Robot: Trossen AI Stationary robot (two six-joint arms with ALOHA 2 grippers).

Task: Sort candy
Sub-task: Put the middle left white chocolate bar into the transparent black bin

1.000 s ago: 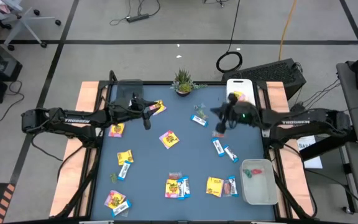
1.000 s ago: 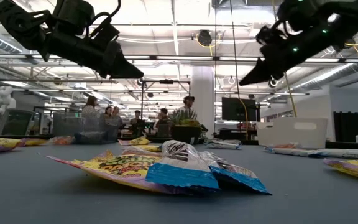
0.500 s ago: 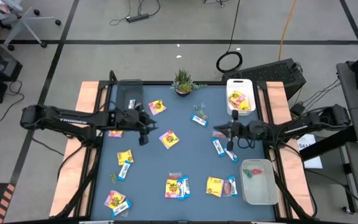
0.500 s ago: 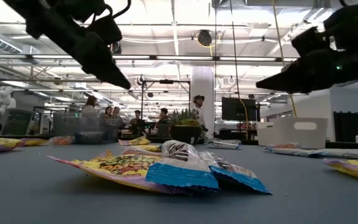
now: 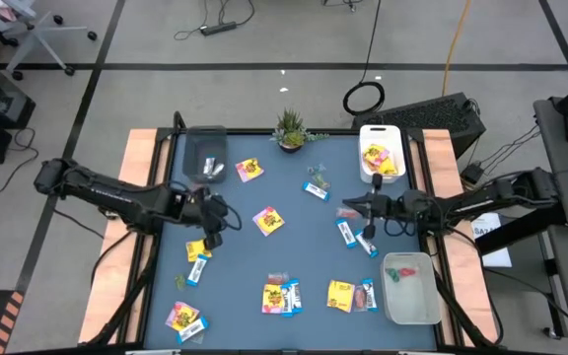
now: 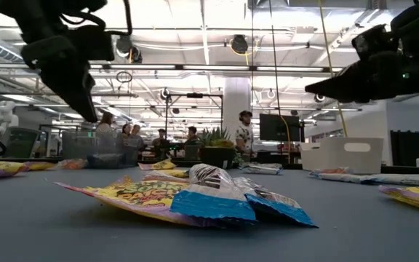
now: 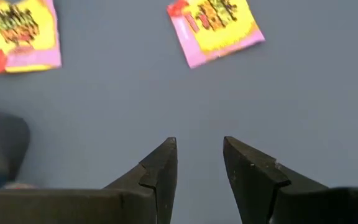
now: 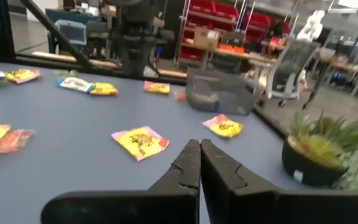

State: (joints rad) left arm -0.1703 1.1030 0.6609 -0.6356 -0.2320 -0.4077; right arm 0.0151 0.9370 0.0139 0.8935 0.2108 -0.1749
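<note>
On the blue desk [image 5: 294,237], candy [image 5: 282,295] lies scattered front to back — the left claw [image 5: 211,225] hovers released over a yellow packet [image 5: 198,248], the right claw [image 5: 362,208] clenched, empty, above blue bars [image 5: 355,238] — a plant [image 5: 290,128] behind.

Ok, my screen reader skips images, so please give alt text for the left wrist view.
The left gripper, open and empty, looks down on bare blue table. Two yellow candy packets with pink edges lie beyond it, one ahead and one off to the side.
</note>
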